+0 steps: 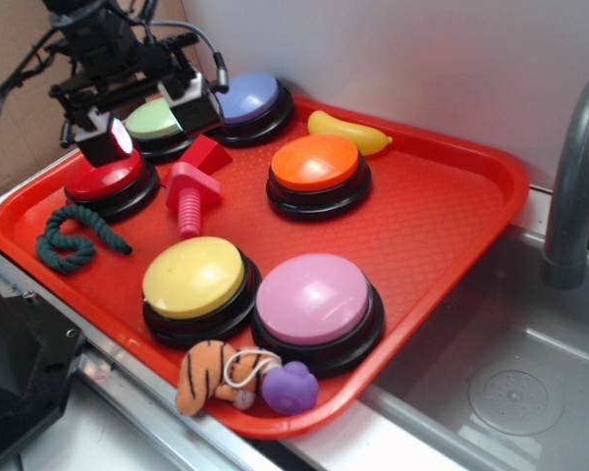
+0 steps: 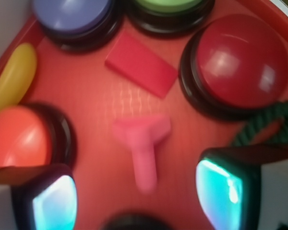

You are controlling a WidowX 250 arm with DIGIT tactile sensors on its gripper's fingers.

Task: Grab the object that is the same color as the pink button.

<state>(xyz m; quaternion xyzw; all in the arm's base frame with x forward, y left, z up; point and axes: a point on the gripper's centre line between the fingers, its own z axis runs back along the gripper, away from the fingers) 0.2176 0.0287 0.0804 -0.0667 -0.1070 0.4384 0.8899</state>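
your gripper [image 2: 139, 201] hangs with its fingers spread wide, holding nothing; the wrist view shows a lit pad [image 2: 55, 203] on either side and the pink bolt [image 2: 143, 146] lying in the open gap between them, head toward the red wedge block [image 2: 141, 63]. the exterior view shows what the wrist camera misses: the arm sits high over the back corner of the red tray [image 1: 471, 211], above the green button [image 1: 155, 120] and red button [image 1: 108, 179], with the bolt [image 1: 189, 194] on the tray floor in front of the wedge [image 1: 206, 152]. the tray also holds the pink button [image 1: 312, 299] near its front edge, a yellow button [image 1: 193, 278], an orange button [image 1: 316, 164], a blue-purple button [image 1: 245, 98], a toy banana [image 1: 348, 132], a green rope [image 1: 74, 238], a striped plush [image 1: 208, 375] and a purple heart toy [image 1: 290, 386].
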